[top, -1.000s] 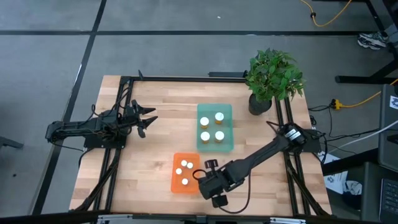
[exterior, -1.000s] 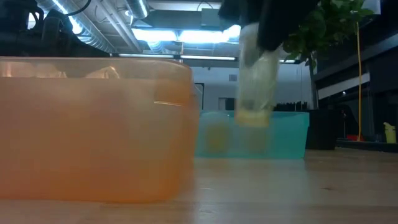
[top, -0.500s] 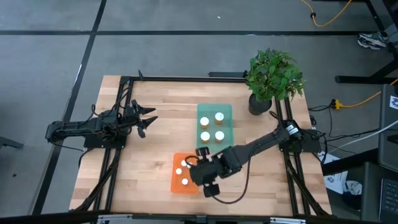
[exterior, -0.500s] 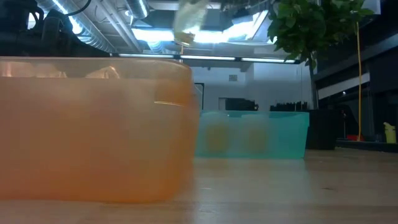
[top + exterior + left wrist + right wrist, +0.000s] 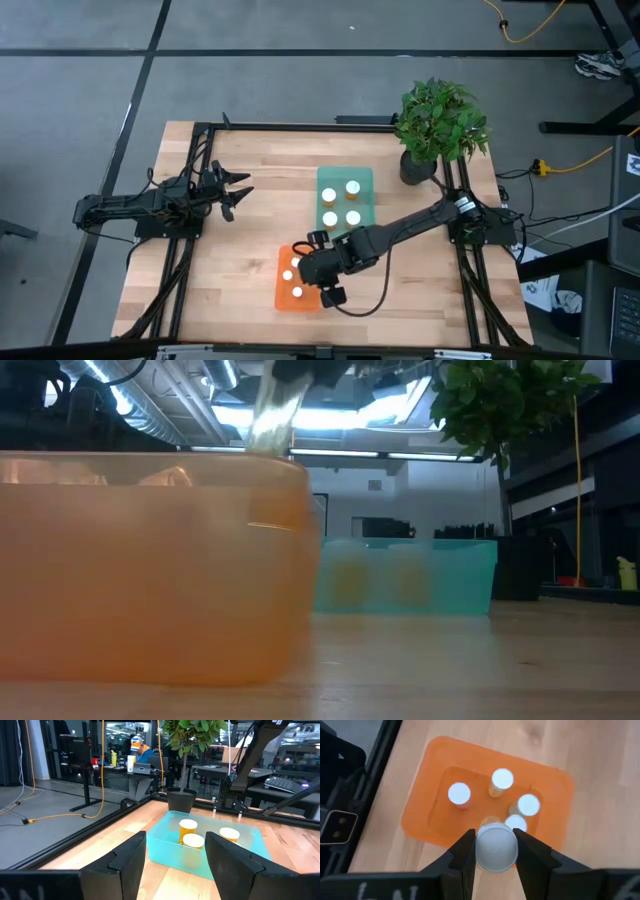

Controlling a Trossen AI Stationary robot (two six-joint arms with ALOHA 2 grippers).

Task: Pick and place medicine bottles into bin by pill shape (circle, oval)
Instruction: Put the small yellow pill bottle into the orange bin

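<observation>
We saw the right gripper (image 5: 493, 851) clamped on 1 white-capped medicine bottle (image 5: 495, 847), held upright directly above the orange bin (image 5: 283, 297), where 4 smaller bottles already stood. The drop looked straight down, into the free space beside them. The teal bin (image 5: 362, 179) held 4 wider-capped bottles. The left gripper (image 5: 236, 192) waited with fingers spread, well apart at the table's left.

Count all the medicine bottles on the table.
9. Four stand in the teal bin. Four stand in the orange bin. One bottle is held by the right pincer above the orange bin. None appears hidden.
</observation>
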